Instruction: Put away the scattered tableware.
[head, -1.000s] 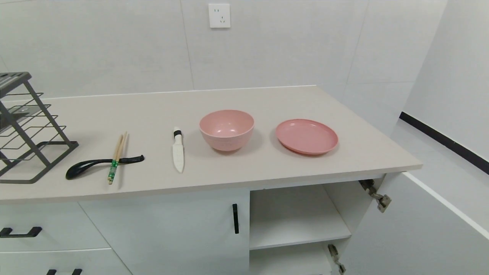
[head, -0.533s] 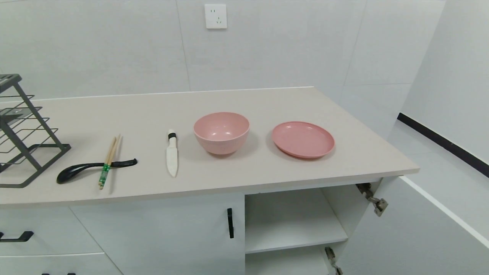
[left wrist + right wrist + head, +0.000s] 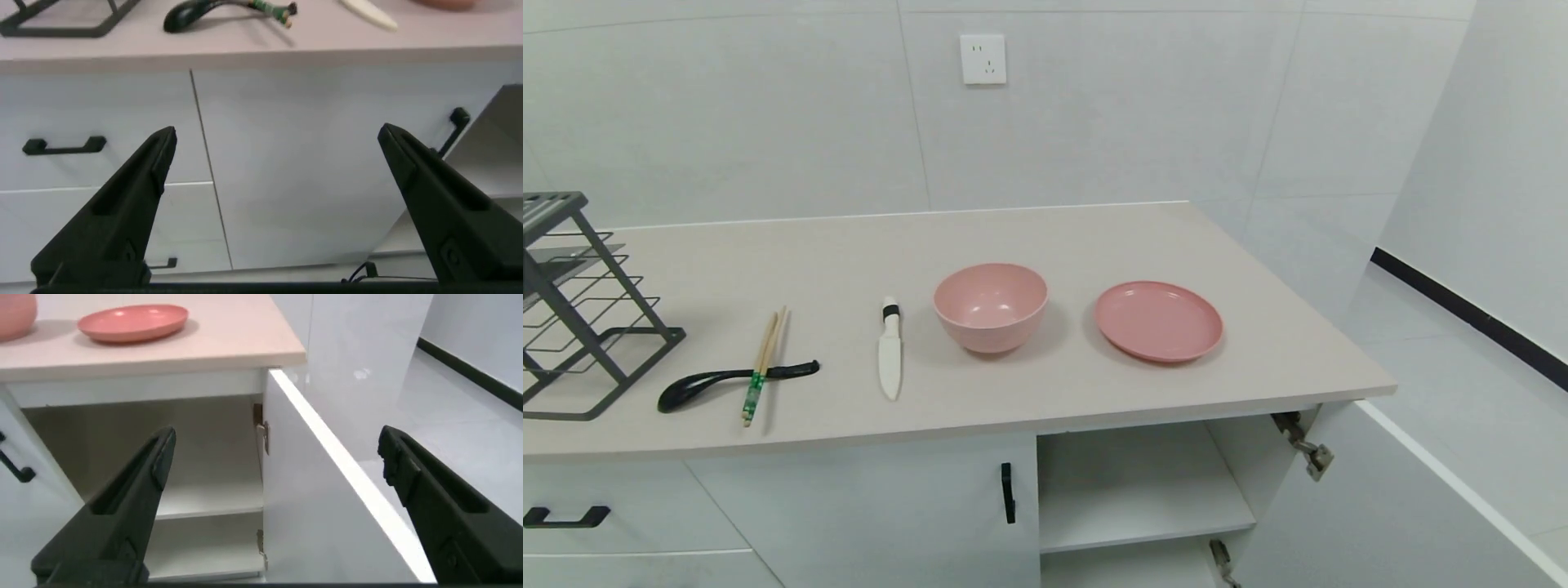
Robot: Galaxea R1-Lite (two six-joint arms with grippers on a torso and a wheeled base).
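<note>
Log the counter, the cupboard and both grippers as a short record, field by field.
counter: bowl in the middle, plate to its right, knife to its left, none touching
utensils: chopsticks lying across the spoon handle
rack: at the counter's left end
cupboard: door open, shelf in sight
left gripper: open, low in front of the drawers
right gripper: open, facing the open cupboard
</note>
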